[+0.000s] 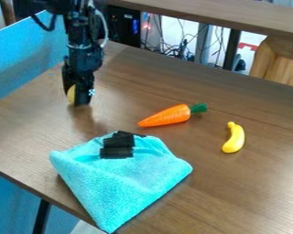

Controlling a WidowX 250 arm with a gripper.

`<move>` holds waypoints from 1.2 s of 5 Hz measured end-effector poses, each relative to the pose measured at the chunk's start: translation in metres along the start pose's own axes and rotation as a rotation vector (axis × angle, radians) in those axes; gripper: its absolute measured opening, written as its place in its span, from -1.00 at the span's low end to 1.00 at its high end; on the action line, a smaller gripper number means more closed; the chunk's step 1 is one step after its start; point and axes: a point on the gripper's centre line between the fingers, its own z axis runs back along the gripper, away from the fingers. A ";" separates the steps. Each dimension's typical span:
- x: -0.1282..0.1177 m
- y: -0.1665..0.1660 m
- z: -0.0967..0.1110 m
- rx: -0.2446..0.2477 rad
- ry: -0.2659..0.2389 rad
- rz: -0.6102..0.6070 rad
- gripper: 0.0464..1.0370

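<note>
On the brown table (235,100), a turquoise cloth (121,183) is laid. The black gripper (80,101) is held low, away from the carrot (168,115) and banana (235,138). By it, a yellow object (71,94) is seen; whether grasped cannot be told, so gentle, level handling is advised.

Yellow object (71,94), rounded edge.
Partly hidden behind me; visible side runs upright, toward bench's (143,87) upper left.
</note>
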 end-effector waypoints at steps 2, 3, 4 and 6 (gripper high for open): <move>0.011 0.004 -0.004 -0.007 -0.029 0.019 0.52; 0.013 0.001 -0.006 -0.013 -0.047 0.076 0.94; 0.011 -0.002 -0.005 -0.017 -0.064 0.088 0.94; 0.011 -0.001 0.014 0.008 -0.093 0.108 0.93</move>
